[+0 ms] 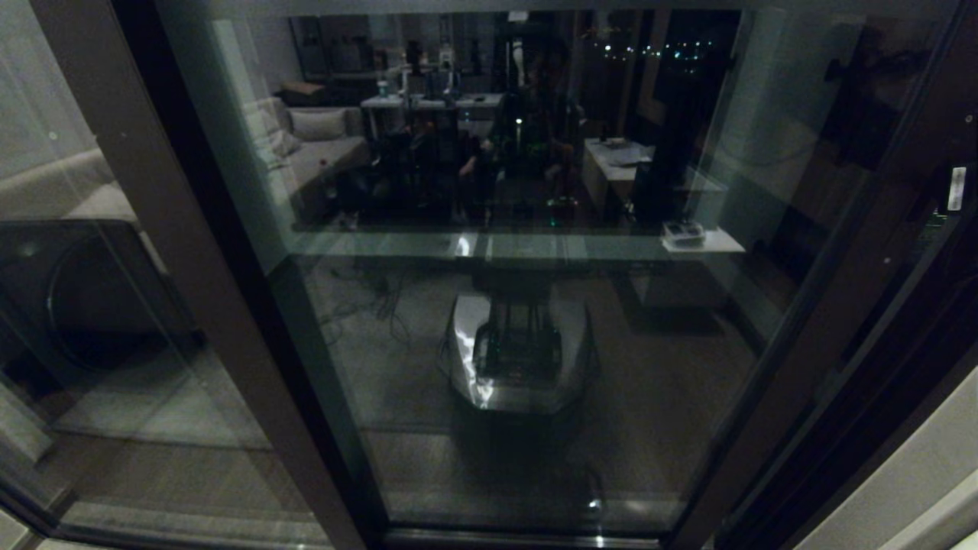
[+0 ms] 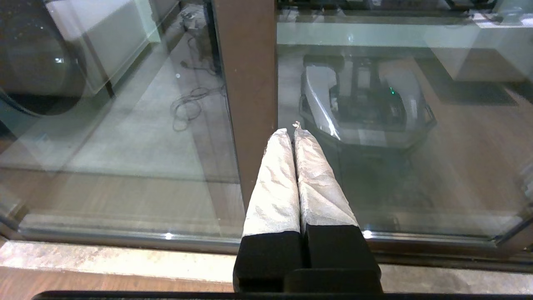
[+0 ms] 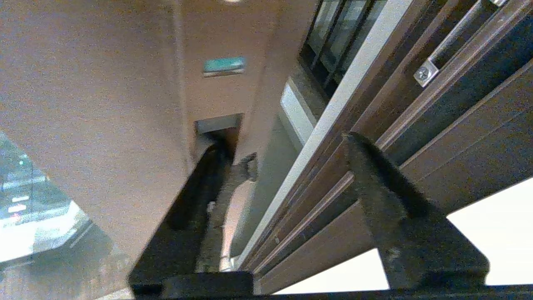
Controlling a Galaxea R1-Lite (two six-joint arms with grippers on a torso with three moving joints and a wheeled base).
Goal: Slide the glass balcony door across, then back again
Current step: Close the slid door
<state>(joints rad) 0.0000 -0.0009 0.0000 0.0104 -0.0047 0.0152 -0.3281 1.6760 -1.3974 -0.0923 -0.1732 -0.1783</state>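
The glass balcony door [image 1: 657,367] fills almost the whole head view, a tall pane in a dark brown frame, with the lit room mirrored in it. Its right-hand stile [image 1: 833,321] runs down the right side of that view. To the left stands the wider plain brown post [image 1: 176,229], and beyond it the fixed glass pane [image 1: 84,321]. In the glass, low and central, sits the reflection of the robot's own base [image 1: 519,359].

Over to the right wrist view: the door's stile [image 3: 104,104] is right up against the camera. The right tool [image 3: 300,150] has its fingers spread wide, released and clamping nothing. One dark finger [image 3: 200,208] reaches up into the narrow black handle slot [image 3: 216,129]. The other finger [image 3: 374,196] lies across the brown rails of the door frame [image 3: 458,125], on the far side of the gap from the stile. A small screw [image 3: 424,74] shows on those rails.

The left tool [image 2: 293,131] is parked low, clenched, its two pale wrapped fingers [image 2: 275,187] pressed together on nothing. It points at the foot of the plain post [image 2: 245,83], apart from it, above the stone sill [image 2: 104,254].
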